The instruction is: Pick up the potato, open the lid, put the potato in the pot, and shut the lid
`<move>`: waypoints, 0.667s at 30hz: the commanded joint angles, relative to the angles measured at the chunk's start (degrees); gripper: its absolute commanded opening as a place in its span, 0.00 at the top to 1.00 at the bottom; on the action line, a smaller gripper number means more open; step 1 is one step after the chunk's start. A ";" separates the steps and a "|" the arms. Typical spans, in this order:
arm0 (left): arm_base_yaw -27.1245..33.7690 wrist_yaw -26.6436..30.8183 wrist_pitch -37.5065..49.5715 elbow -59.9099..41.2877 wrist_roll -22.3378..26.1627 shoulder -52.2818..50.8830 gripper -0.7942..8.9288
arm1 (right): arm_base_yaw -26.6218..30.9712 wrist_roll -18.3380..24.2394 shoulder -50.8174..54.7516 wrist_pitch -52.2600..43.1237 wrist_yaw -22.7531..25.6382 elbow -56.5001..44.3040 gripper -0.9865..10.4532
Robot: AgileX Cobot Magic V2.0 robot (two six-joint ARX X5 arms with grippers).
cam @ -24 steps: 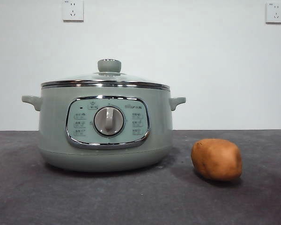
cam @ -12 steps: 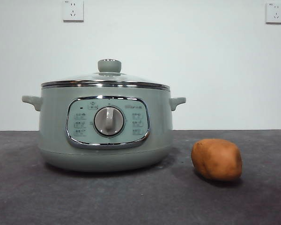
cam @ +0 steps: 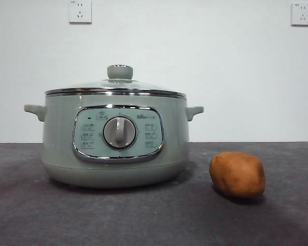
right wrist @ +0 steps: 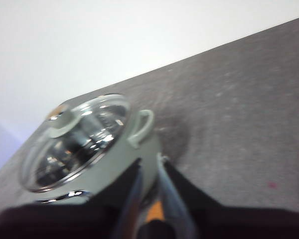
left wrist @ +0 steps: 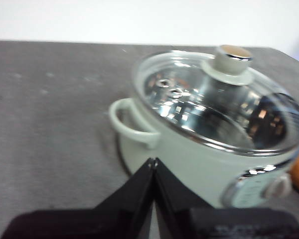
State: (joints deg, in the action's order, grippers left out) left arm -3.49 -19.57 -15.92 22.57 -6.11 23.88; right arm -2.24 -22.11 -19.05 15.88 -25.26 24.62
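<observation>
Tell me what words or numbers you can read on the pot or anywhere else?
None can be read for sure.
Pot, control panel: a small brand mark at the upper right and tiny labels on the buttons around the dial, all too small and blurred to read.
Wall sockets: a tiny mark in the corner, unreadable.
Lid and potato: no writing.

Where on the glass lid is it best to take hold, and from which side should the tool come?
Probably the pale green knob at the centre of the lid, approached from straight above. It stands upright, clear of the shallow dome, and looks narrow enough to pinch. The steel rim sits flush on the pot, leaving little to grip.
</observation>
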 commanded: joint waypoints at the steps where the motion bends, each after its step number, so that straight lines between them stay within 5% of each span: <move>1: 0.13 -2.12 -2.01 3.45 -0.28 3.65 0.89 | 0.00 -0.04 -4.00 0.85 -3.37 3.17 0.65; 5: 0.13 -3.06 -6.75 9.29 -0.28 9.84 0.49 | -0.07 3.82 -10.78 7.08 -6.14 8.61 0.37; 8: 0.11 -3.45 -9.42 13.18 -0.31 14.27 0.28 | -0.07 7.26 -15.50 13.03 -6.23 12.31 0.30; 14: 0.07 -6.32 -13.75 20.04 -0.22 21.46 0.27 | -0.07 14.75 -23.37 21.64 -7.34 17.73 0.30; 20: 0.07 -11.43 -14.86 23.91 -0.15 26.25 0.27 | -0.11 14.62 -29.00 21.66 -14.23 19.41 0.30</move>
State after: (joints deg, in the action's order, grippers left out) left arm -3.49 -30.87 -30.68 46.37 -6.13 50.17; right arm -2.26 -8.12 -48.03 37.71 -39.09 43.97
